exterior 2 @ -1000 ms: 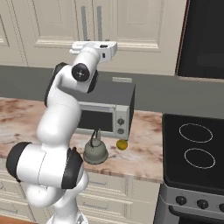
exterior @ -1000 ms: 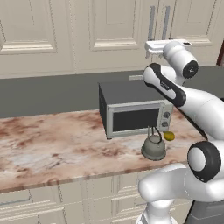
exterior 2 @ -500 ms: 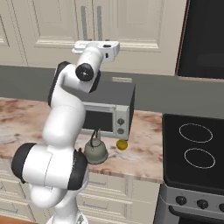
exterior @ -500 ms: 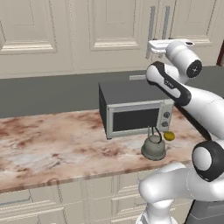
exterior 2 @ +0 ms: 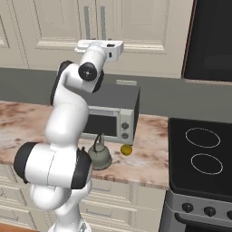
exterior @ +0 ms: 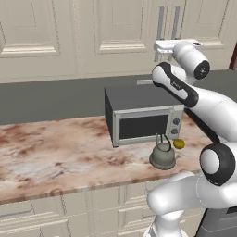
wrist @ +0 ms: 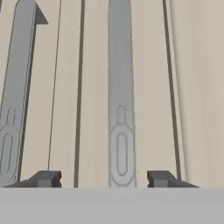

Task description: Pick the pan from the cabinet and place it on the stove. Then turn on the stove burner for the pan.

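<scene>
Two fingertips of the open gripper [wrist: 103, 178] are bracketing the cabinet [exterior: 115, 37] handle [wrist: 120, 100] at 12 o'clock; closing and pulling looks next.

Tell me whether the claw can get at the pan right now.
Probably not: the cabinet doors are shut, hiding the pan. The open claw faces a silver bar handle between its fingertips, with nothing blocking that.

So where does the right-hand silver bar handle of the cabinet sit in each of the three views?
Left base view: the right bar handle is at upper right, just above the hand.
Right base view: it is at the top, left of centre, above the hand.
Hand view: it runs down the middle, between the open fingertips.
Shared landmark: its twin, the left bar handle, beside it on the cabinet.
</scene>
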Tool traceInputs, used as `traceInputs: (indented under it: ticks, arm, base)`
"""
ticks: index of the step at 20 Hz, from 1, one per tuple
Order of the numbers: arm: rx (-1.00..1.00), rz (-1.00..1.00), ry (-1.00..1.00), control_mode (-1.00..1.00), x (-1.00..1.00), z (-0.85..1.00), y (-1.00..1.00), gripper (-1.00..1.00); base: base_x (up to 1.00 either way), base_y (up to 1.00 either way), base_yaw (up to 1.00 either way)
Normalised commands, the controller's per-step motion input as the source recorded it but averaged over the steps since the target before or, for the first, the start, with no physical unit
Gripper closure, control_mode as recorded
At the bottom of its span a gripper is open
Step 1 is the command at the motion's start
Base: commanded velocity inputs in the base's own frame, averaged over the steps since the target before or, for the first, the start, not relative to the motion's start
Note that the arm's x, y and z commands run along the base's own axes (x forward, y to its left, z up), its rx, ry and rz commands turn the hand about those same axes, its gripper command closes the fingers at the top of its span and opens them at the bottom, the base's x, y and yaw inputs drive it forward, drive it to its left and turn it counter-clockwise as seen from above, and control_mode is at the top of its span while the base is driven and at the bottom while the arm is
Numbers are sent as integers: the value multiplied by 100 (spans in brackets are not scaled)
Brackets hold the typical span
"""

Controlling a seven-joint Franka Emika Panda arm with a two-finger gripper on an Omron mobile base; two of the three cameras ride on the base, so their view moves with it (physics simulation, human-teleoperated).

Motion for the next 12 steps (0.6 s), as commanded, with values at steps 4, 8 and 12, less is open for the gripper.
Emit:
traceInputs:
  ticks: [4, 8, 12]
  arm:
    - [0, 0, 1, -100, 49, -3, 5, -100]
    - [0, 0, 2, -100, 47, -3, 0, 100]
    - [-1, 0, 3, -100, 42, -6, 2, 100]
  base:
    - [0, 0, 0]
    - [0, 0, 0]
    - [0, 0, 0]
